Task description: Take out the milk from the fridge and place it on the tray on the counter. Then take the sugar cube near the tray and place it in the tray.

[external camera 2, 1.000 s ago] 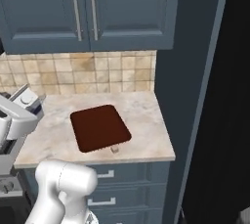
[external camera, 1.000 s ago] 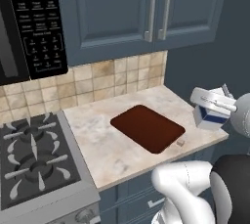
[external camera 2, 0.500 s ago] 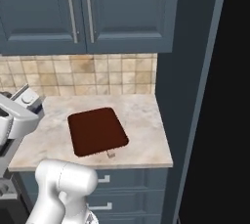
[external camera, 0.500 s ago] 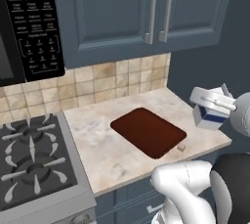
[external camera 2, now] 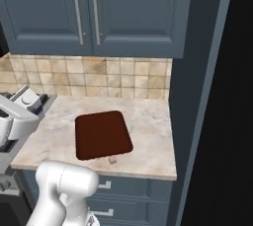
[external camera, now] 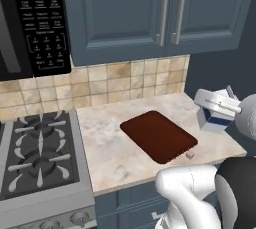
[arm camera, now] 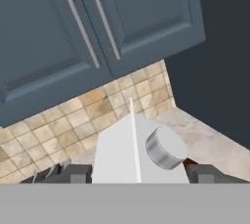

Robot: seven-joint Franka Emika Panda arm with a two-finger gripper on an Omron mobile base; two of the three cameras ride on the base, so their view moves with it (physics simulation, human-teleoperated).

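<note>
The gripper (arm camera: 136,173) pinches one milk carton (arm camera: 134,152) between its two dark finger tips, one pressed to each side. From the hand view, the carton is smooth, white and wedge-shaped at the top, with a sharp gable ridge and one round grey screw cap on its right slope. The left base view adds what the hand view cannot: the milk carton (external camera: 214,117) has a blue band on its lower half, and it hangs in the air at the right end of the counter (external camera: 110,143), off the stone, with the white hand around its top.

Just below and to the left of the held carton in that view lies one tray (external camera: 158,135), flat, dark reddish-brown, rectangular with rounded corners. One sugar cube (external camera: 190,156), tiny and pale, sits on the stone just beside the tray's near edge, apart from it. The counter is beige marbled stone over blue-grey cabinets.

The right base view shows the tray (external camera 2: 102,134) and sugar cube (external camera 2: 112,160) from the other side.

Farther left is a black gas stove (external camera: 37,153) with grey grates. Behind the counter runs a tan tiled backsplash (external camera: 125,80). Above it hang two blue-grey cabinet doors (arm camera: 97,27) with two slim metal handles, and a black microwave (external camera: 30,23) with a keypad.
</note>
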